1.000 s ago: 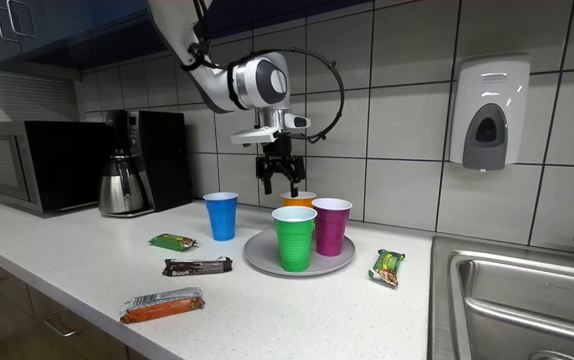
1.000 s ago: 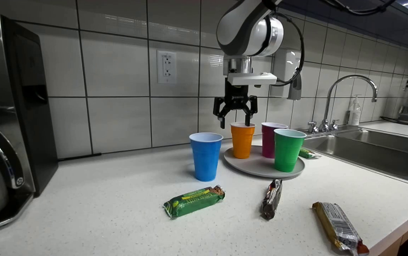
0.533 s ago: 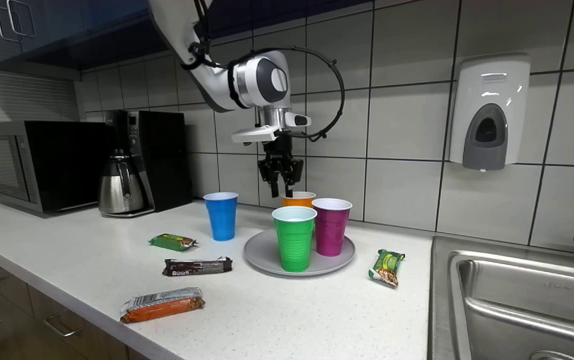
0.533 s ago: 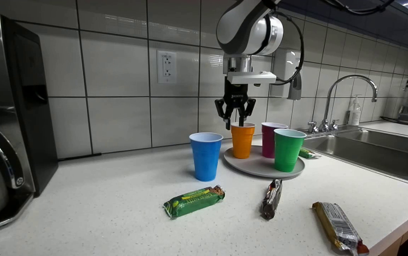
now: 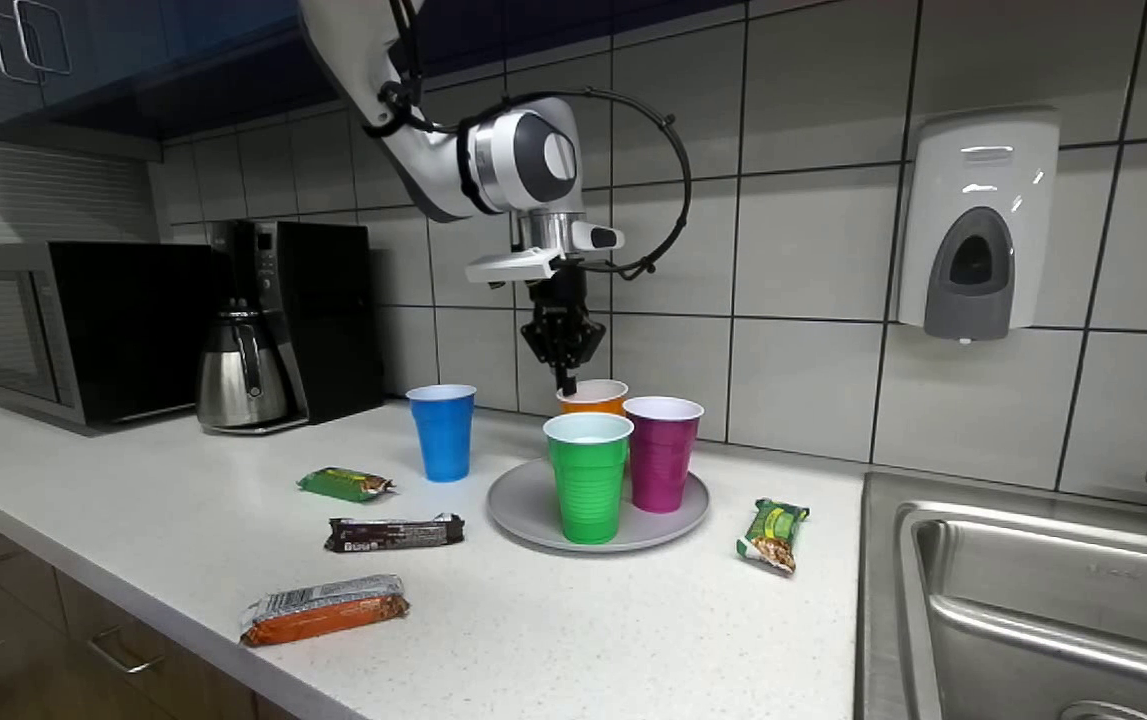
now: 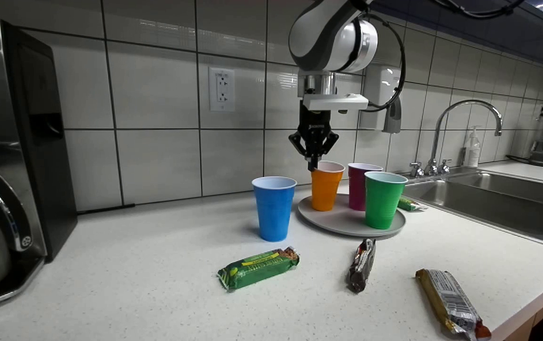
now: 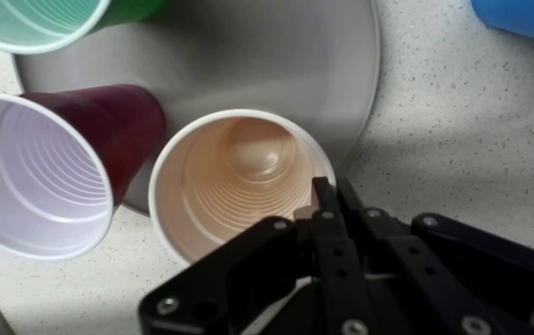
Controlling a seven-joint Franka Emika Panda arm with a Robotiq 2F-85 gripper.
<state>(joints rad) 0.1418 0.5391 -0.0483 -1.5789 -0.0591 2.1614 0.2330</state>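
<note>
My gripper (image 6: 313, 166) is closed on the rim of the orange cup (image 6: 325, 190), found on the plate (image 6: 342, 222), right of centre in an exterior view. I judge the cup light, thin-walled, easily dented; its rim offers the soundest hold. The wrist view shows the pinch astride the wall; in an exterior view the green cup (image 5: 588, 490) hides the lower body.
</note>
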